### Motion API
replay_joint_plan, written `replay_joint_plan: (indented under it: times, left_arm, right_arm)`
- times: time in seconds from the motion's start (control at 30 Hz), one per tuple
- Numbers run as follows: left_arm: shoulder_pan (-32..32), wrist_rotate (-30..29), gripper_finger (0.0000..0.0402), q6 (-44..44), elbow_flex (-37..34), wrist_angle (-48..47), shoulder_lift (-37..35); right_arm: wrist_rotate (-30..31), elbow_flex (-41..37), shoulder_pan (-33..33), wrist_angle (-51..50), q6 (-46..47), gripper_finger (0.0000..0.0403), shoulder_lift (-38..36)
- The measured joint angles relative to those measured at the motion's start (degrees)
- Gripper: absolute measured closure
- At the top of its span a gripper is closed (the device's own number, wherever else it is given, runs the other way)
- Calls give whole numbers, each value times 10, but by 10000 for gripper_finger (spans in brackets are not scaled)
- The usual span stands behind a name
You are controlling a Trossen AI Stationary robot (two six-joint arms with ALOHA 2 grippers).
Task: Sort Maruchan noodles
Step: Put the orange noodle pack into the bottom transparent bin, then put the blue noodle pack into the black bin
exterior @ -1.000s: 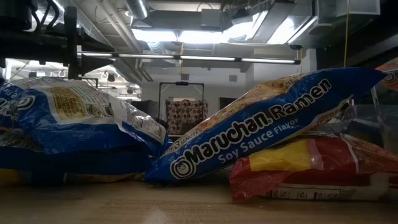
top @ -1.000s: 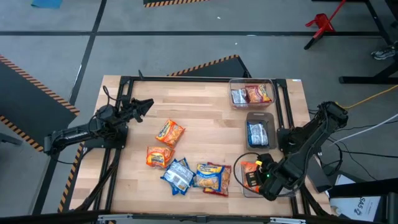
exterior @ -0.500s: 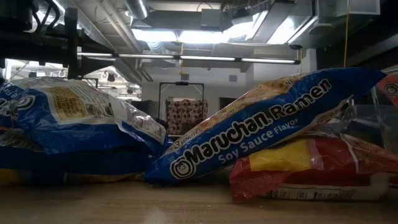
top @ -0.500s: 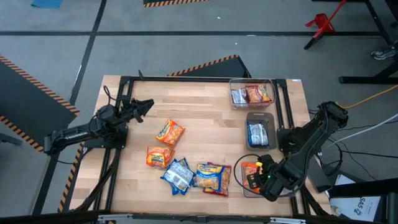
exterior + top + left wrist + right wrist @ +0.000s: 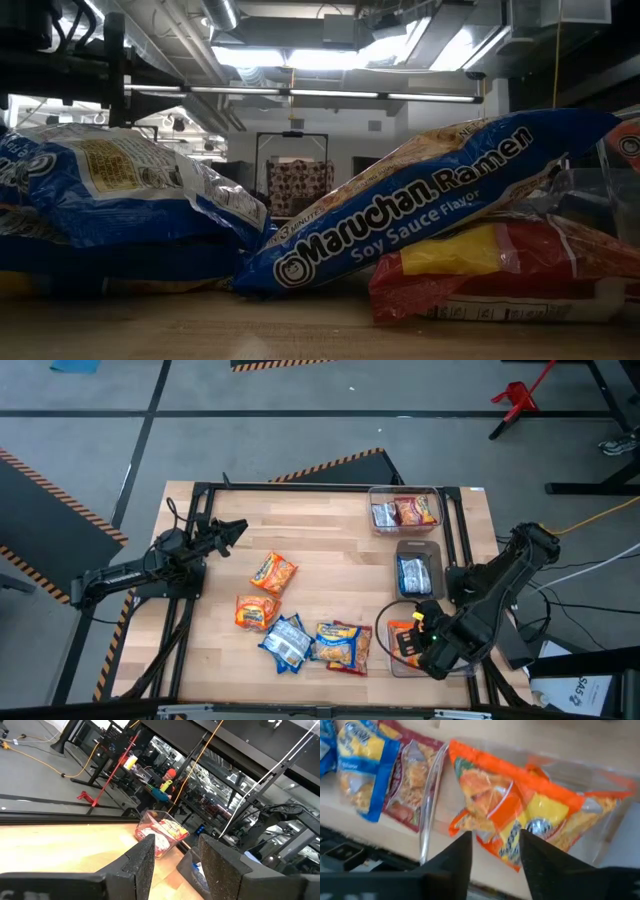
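Right claw (image 5: 420,632) released, fingers apart with nothing pinched between them, hovering over the nearest clear bin (image 5: 392,668). Directly beneath it, inside that bin: two overlapping orange packets (image 5: 401,632) of Maruchan noodles, the upper one tilted. Beyond the claw along the table's (image 5: 330,540) edge, a middle bin (image 5: 419,544) holding a single blue packet (image 5: 416,574). Farther still, a far bin (image 5: 405,489) with a silvery-blue packet (image 5: 384,514) beside a dark red packet (image 5: 417,511).

Outside the bins, just past the nearest bin's wall from the claw: a blue-and-yellow packet (image 5: 333,641) overlapping a dark red one (image 5: 362,650), then a loose blue packet (image 5: 287,641), and two loose orange packets (image 5: 256,611) well apart from the claw.

Left claw (image 5: 232,530) also released, empty, parked at the opposite side of the table.

Seen only in the right wrist view: the orange packets' crinkled faces through the bin's clear wall (image 5: 427,815), and the gap between the right claw's fingers (image 5: 465,855). Seen only in the low view: "Soy Sauce Flavor" lettering on a tilted blue packet (image 5: 430,200) resting on a red-and-yellow packet (image 5: 500,265). Seen only in the left wrist view: the room beyond the far bin.

Compared with a second ago: right claw drawn slightly back from the orange packets, a little more of one packet showing at the low view's edge; everything else unmoved.
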Motion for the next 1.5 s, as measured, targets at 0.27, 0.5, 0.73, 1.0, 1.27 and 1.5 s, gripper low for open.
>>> replay_joint_plan:
  times: [0.27, 0.5, 0.73, 1.0, 1.27, 1.5]
  left_arm:
    - [0, 0, 255, 0, 0, -2, 0]
    - [0, 0, 255, 0, 0, -12, 0]
    - [0, 0, 255, 0, 0, -14, 0]
    - [0, 0, 255, 0, 0, -14, 0]
    - [0, 0, 255, 0, 0, -14, 0]
    - [0, 7, 255, -4, 0, -14, 0]
  right_arm:
    - [-4, -49, -22, 48, -10, 326, 8]
    - [-15, -112, -32, 112, -9, 344, 10]
    - [-26, -158, -41, 195, -22, 345, 9]
    - [-20, -115, -40, 148, -26, 345, -12]
    - [125, -3, -55, 127, -150, 345, -32]
    - [112, 3, -156, 309, -392, 302, -14]
